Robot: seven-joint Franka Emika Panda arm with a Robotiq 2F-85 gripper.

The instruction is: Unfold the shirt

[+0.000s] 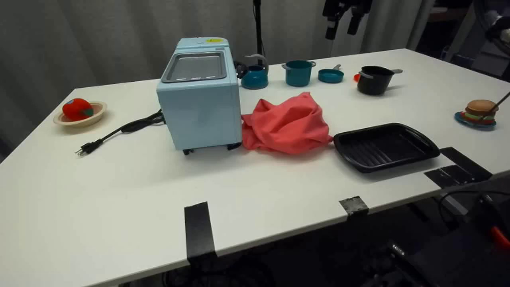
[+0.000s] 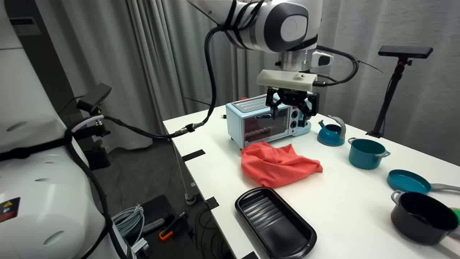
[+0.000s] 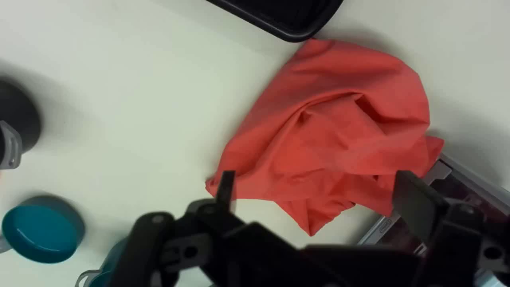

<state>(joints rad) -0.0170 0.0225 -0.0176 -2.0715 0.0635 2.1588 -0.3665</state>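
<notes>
The shirt is a crumpled red cloth lying on the white table, and it shows in both exterior views (image 1: 287,126) (image 2: 275,165). In the wrist view the cloth (image 3: 326,135) is bunched with folds in its middle, and several corners stick out. I cannot make out sleeves or a collar. My gripper is open and empty, in the air well above the table, and it shows in both exterior views (image 1: 341,32) (image 2: 289,118). In the wrist view the gripper (image 3: 315,175) has its fingers wide apart, over the lower part of the cloth, without touching it.
A light blue toaster oven (image 1: 201,115) stands close beside the cloth. A black baking tray (image 1: 386,147) lies close to the cloth's other side. A kettle (image 2: 330,135), a teal pot (image 2: 366,154), a teal pan (image 2: 408,181) and a black pot (image 2: 422,219) stand farther along the table.
</notes>
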